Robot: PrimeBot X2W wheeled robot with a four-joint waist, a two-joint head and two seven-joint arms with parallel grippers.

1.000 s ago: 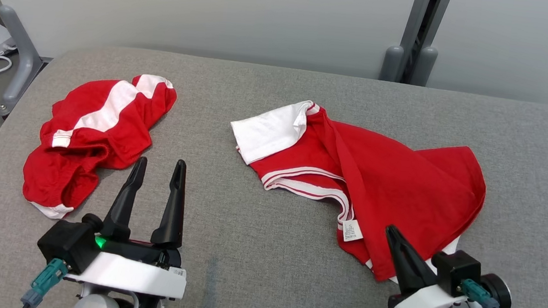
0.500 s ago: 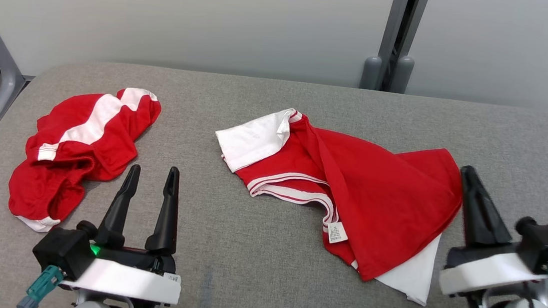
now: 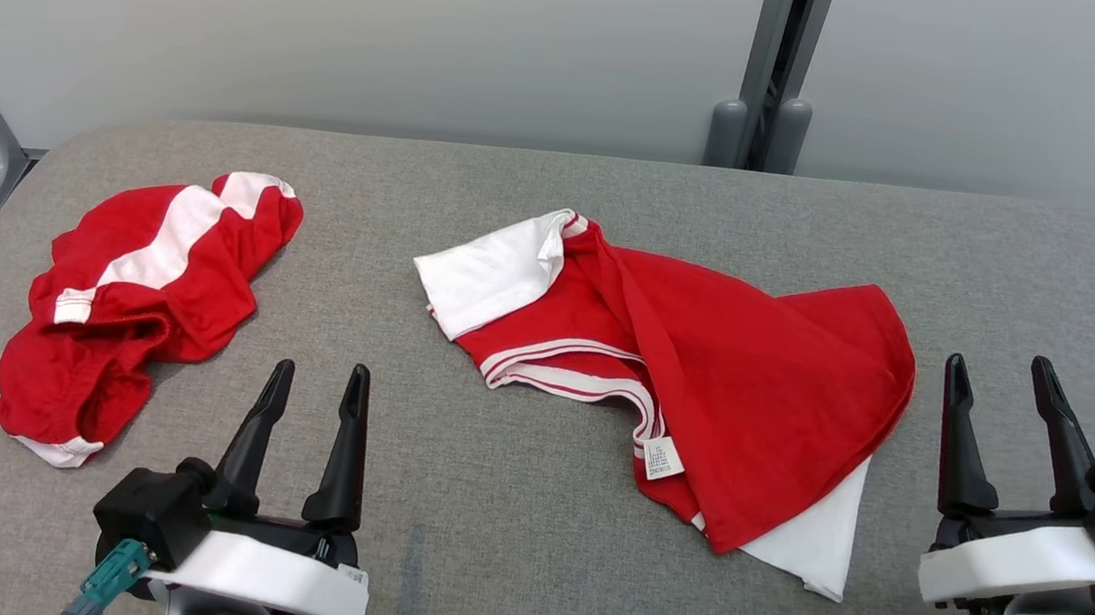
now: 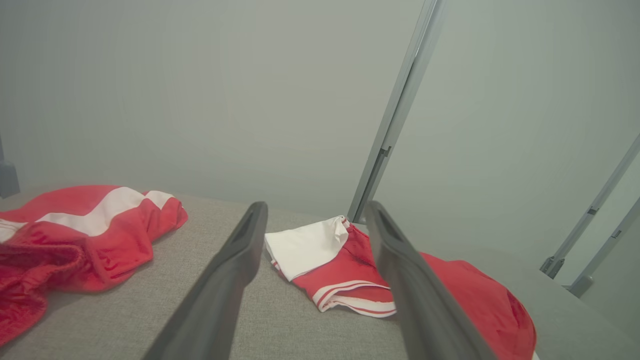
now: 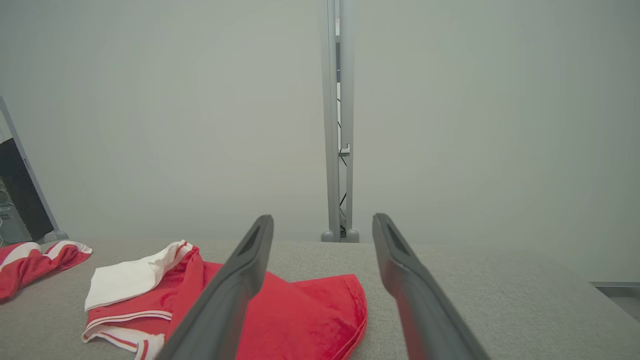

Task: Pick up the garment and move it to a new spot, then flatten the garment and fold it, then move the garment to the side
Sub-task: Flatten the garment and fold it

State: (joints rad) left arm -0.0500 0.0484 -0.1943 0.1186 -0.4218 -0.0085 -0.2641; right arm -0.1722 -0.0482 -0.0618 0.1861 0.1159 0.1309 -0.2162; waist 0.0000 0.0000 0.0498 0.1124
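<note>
Bare table (image 3: 503,564) in front, shirt (image 3: 761,388) centre, shorts (image 3: 137,288) left

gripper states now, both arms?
Left gripper: open, holding nothing.
Right gripper: open, holding nothing.

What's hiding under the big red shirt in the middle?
A white layer peeks out from under the red shirt at its near edge, lying on the grey table. Whatever else lies beneath is covered by the cloth.

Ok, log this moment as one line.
red-and-white shirt: crumpled on grey table, ungripped | left jaws: open, empty | right jaws: open, empty, right of shirt
</note>
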